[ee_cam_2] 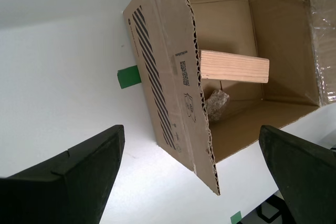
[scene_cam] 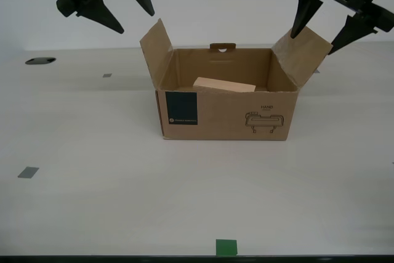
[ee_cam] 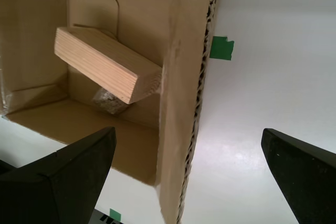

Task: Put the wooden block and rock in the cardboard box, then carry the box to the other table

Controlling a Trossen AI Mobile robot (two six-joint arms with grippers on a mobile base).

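**First gripper** (ee_cam: 188, 135): jaws spread wide, holding nothing. It hangs over one upright side flap of the cardboard box (ee_cam: 176, 103), with one finger (ee_cam: 68, 177) toward the box's inside and the other over bare table.

**Second gripper** (ee_cam_2: 191, 129): jaws spread wide, holding nothing. It hangs over a side flap whose outer face carries black diagonal stripes, one finger on each side of the flap.

**Arms, exterior view:** two dark grippers hang above the box, apart from it, one near each raised side flap. The wrist views do not settle which is first and which second.

**Cardboard box** (scene_cam: 228, 118): brown corrugated, open at the top, side flaps standing up and outward. It has a navy label and a black line drawing on the front, and a tab with a hole on the rear rim.

**Wooden block** (scene_cam: 224, 84): pale, inside the box, tilted with one end raised.

**Rock** (ee_cam_2: 217, 104): small and speckled, on the box floor under the block, which partly hides it.

**Table** (scene_cam: 123, 201): smooth and pale. The box stands on it.

**Tape marks:** a grey tape square (scene_cam: 28, 172) toward the exterior view's left, and a green tape square (scene_cam: 226, 247) at the near edge.
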